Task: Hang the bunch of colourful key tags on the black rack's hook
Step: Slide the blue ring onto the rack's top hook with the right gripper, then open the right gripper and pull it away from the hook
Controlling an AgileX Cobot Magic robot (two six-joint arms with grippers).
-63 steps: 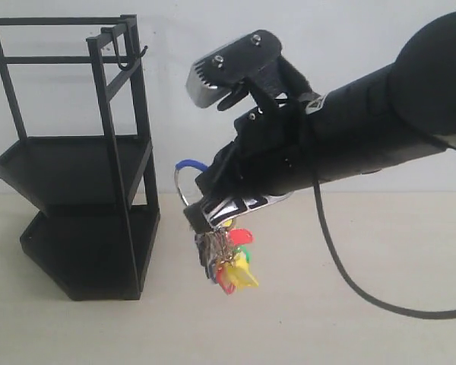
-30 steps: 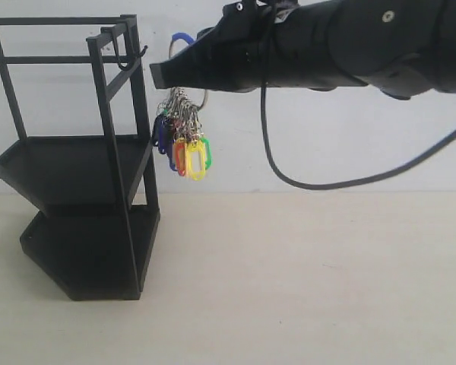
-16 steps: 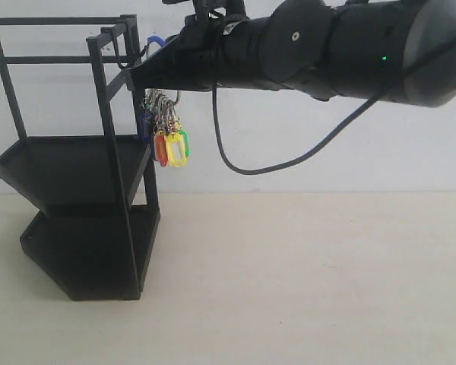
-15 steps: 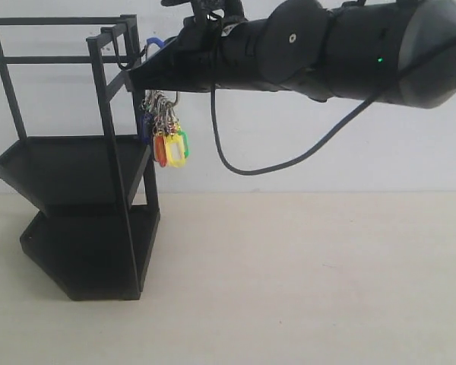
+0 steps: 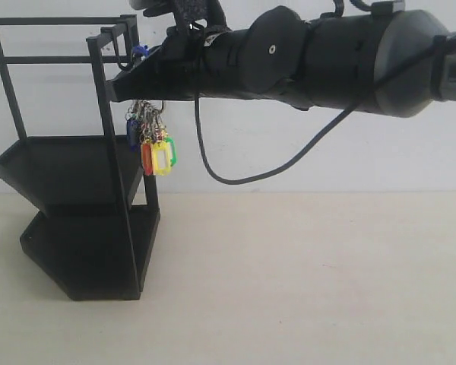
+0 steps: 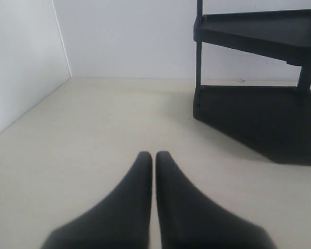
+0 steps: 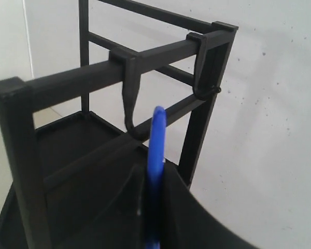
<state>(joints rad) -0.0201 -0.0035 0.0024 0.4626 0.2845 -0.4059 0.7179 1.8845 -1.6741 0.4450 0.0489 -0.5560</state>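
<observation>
The black rack (image 5: 76,167) stands on the left of the exterior view. A thin J-shaped hook (image 5: 125,61) hangs off its top bar. My right gripper (image 5: 115,90) reaches across at top-bar height, shut on the blue loop (image 5: 142,52) of the colourful key tag bunch (image 5: 156,148), whose tags dangle beside the rack's front post. In the right wrist view the blue loop (image 7: 156,140) stands upright between my fingers, just short of the hook (image 7: 130,104); a second hook (image 7: 203,78) sits further along the bar. My left gripper (image 6: 154,155) is shut and holds nothing, low over the table.
The rack's lower tray (image 6: 259,114) lies ahead of my left gripper. A black cable (image 5: 213,171) droops under the right arm. A white wall (image 5: 304,152) rises behind the beige table (image 5: 304,281).
My right arm rose and swung left with the bunch. The blue loop has now reached the rack's top bar, near the hook.
</observation>
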